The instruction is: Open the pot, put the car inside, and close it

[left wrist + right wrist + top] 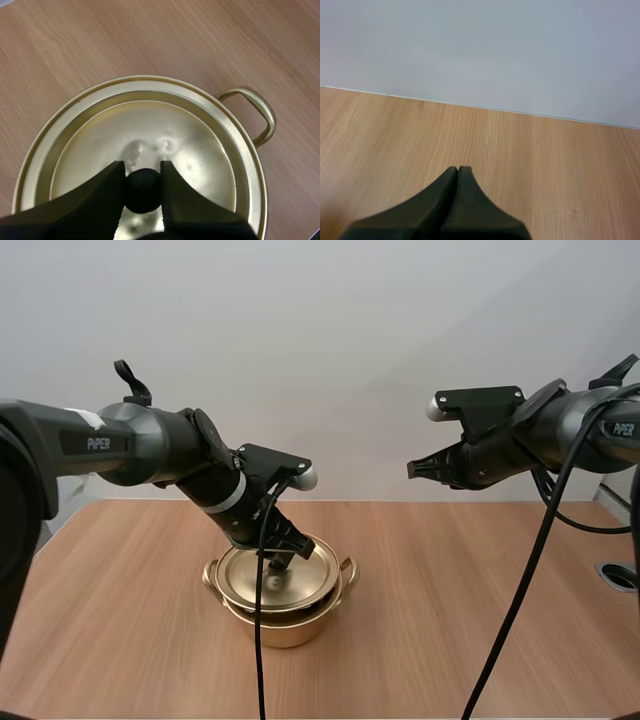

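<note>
The left tool (141, 167) pinched the black round knob (142, 194) of the golden metal lid (150, 125); the right tool (457, 171), closed tight, hung above the wooden counter (560, 165).

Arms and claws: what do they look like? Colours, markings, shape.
Left arm and right arm: glossy black tubes, white PiPER lettering, a white rounded cap near the wrist. Left arm also has a pale band there. Left claw and right claw: two black tapered fingers each; the left's inner faces are ribbed.
</note>
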Robot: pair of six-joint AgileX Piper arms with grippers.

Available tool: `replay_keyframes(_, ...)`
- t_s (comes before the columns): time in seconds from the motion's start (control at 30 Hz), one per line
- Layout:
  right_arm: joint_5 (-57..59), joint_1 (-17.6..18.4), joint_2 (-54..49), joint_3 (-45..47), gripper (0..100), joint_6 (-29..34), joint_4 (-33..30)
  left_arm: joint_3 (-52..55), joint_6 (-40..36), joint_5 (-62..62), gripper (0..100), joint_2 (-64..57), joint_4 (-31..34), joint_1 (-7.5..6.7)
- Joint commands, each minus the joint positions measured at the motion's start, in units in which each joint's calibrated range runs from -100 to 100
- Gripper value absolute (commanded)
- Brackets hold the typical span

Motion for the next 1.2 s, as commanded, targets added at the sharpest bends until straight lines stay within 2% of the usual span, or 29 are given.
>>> replay_keyframes(0.0, 0.18, 0.01, -0.02, 0.01, 0, 0.03, -0.02, 0.08, 0.00, -0.14, 69, -0.26, -0.03, -0.04)
replay_keyframes(0.03, 0.18, 0.01, -0.02, 0.01, 0, 0.03, -0.02, -0.26, -0.47, -0.30, 74, -0.45, -0.03, -0.04)
replay_keyframes(0.07, 0.18, 0.01, -0.02, 0.01, 0, 0.03, -0.02, -0.83, -0.47, -0.30, 74, -0.88, -0.03, -0.04)
replay_keyframes(0.17, 0.18, 0.01, -0.02, 0.01, 0, 0.03, -0.02, -3.45, -1.20, 0.43, 68, -3.11, -0.03, -0.04)
replay_keyframes(0.2, 0.16, 0.01, -0.02, 0.01, 0, -0.05, 0.38, -4.42, -1.67, 1.14, 61, -3.84, 0.10, -0.04)
replay_keyframes(0.23, 0.16, 0.01, -0.02, 0.01, 0, -0.05, 0.83, -5.74, -2.52, 1.75, 50, -4.98, 0.53, -0.04)
replay_keyframes(0.33, 1.78, 0.01, -0.77, 0.01, 0, -0.05, 2.76, -8.50, -5.51, 1.72, 6, -9.27, 1.79, -0.04)
replay_keyframes(0.37, 2.76, 0.01, -1.42, 0.01, 0, -0.05, 3.68, -9.21, -6.16, 1.72, 0, -11.08, 2.29, -0.04)
replay_keyframes(0.53, 9.14, 0.01, -6.87, 0.01, 0, -0.05, 8.26, -10.70, -7.43, 0.82, 0, -21.40, 2.82, 0.03)
replay_keyframes(0.73, 19.61, 0.01, -16.19, 0.01, 0, -1.58, 9.32, -10.70, -9.56, -3.89, 0, -35.37, 1.59, 0.03)
replay_keyframes(0.83, 24.67, 0.01, -20.96, 0.13, 0, -4.62, 11.48, -10.70, -16.61, -4.09, 0, -41.83, 4.43, 0.03)
replay_keyframes(0.93, 27.70, 0.01, -25.13, 0.13, 0, -4.88, 13.29, -8.41, -21.21, -7.70, 0, -46.42, 8.62, 0.03)
replay_keyframes(1.1, 31.44, 0.01, -31.89, 0.13, 0, -4.88, 13.78, 1.58, -29.26, -16.65, 0, -51.90, 19.86, 0.03)
replay_keyframes(1.17, 32.74, 0.01, -33.81, 0.26, 0, -4.88, 13.78, 6.85, -32.16, -21.54, 0, -53.75, 22.17, 0.03)
